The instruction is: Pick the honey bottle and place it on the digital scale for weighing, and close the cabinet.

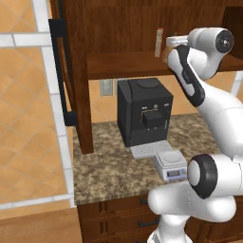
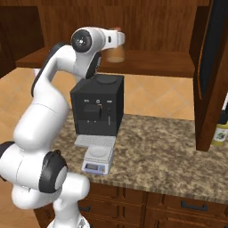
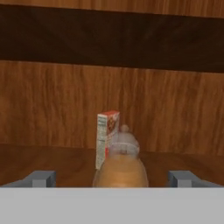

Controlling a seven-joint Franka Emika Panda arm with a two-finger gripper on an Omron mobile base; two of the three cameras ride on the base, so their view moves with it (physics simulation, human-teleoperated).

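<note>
- The honey bottle [image 3: 120, 168] stands upright on the shelf inside the open cabinet [image 2: 178, 67], and in the hand view it sits centred between your two finger tips.
- Your gripper [image 3: 113, 178] is spread wide and holds nothing; in the hand view the tips flank the bottle with a gap on each side, and I cannot tell whether they are level with its body or short of it.
- If you close too early, I expect the tips to catch only the rounded front of the bottle and squeeze it backward instead of gripping it.
- The tall thin box [image 3: 106, 138] stands just behind the bottle and slightly to its left in the hand view. Push forward too far and the bottle will likely knock it over, or the box will get between the fingers.
- A grip near the narrow grey cap would probably slip; aim for the wide amber body.
- When you lift out, the shelf edge is close beneath the hand, so a low exit could snag the bottle.
- The digital scale [image 1: 171, 163] sits on the counter [image 2: 169, 151] just in front of the coffee machine [image 1: 144, 111]. Its platform is small, so an off-centre release may tip the bottle off.
- The cabinet door [image 1: 61, 71] stands open at the left, and a wide arm swing could strike it before you mean to close it.
</note>
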